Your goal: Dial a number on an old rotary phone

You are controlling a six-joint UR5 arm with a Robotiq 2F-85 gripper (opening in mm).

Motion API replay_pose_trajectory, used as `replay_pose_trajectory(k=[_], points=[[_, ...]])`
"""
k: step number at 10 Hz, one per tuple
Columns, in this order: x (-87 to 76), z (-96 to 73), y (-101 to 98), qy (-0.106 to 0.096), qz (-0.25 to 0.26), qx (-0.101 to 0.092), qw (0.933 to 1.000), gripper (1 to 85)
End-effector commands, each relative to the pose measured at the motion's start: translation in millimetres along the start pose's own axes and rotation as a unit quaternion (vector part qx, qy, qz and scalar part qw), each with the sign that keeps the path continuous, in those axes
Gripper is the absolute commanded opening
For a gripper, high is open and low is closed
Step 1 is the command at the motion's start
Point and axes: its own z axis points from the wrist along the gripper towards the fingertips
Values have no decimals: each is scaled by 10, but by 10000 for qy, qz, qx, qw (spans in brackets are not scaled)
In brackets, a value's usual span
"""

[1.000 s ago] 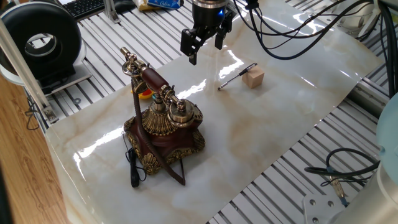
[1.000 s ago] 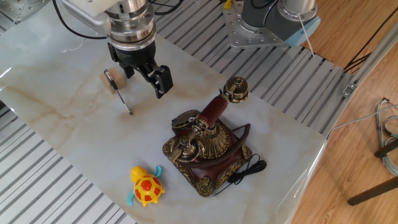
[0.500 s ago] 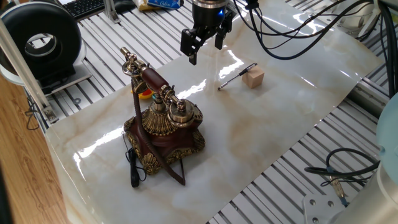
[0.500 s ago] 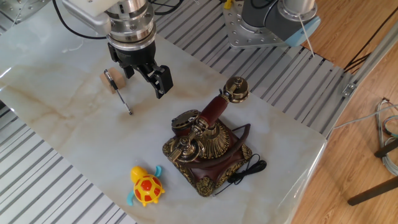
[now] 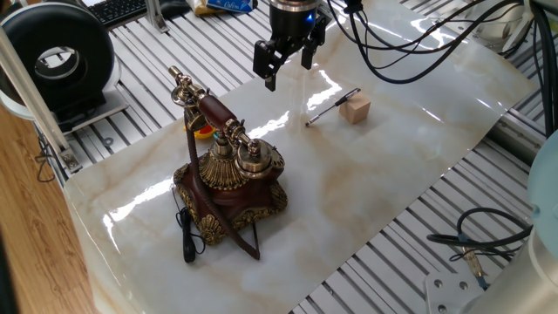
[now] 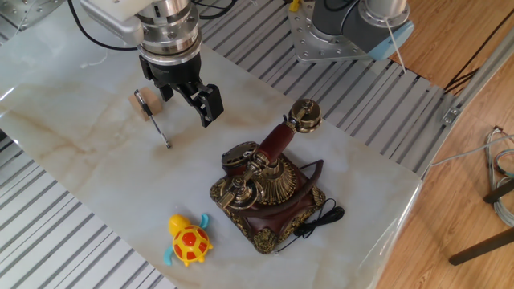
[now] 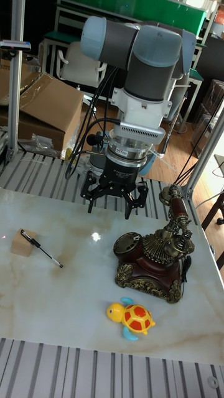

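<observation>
The arm (image 7: 146,78) is built of thick, rounded joint housings in dark grey, closed by pale blue-grey caps (image 7: 94,36). Under them sits a white wrist section (image 7: 144,102), then a silver camera bar cut with fine slots, above a smooth silver ring. The end effector (image 7: 109,211) is black, with a small white label (image 7: 121,175) on its body and two black fingers (image 7: 89,198) hung on jointed linkages. Black cables (image 7: 96,140) curve beside the wrist; in one fixed view a thick bundle of them runs off across the table's far side. A small blue light (image 5: 307,15) glows on the black housing there.
</observation>
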Motion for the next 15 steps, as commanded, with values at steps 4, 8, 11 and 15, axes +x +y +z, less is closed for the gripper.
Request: replay_pose_trajectory(k=[4, 8, 11, 15], points=[[-512, -55, 171, -1007, -76, -249, 9946, 13], [-513, -53, 154, -1006, -110, -208, 9946, 13], [-411, -28, -48, -824, -715, 188, 9939, 13], [-409, -28, -117, -798, -931, 334, 9919, 13]])
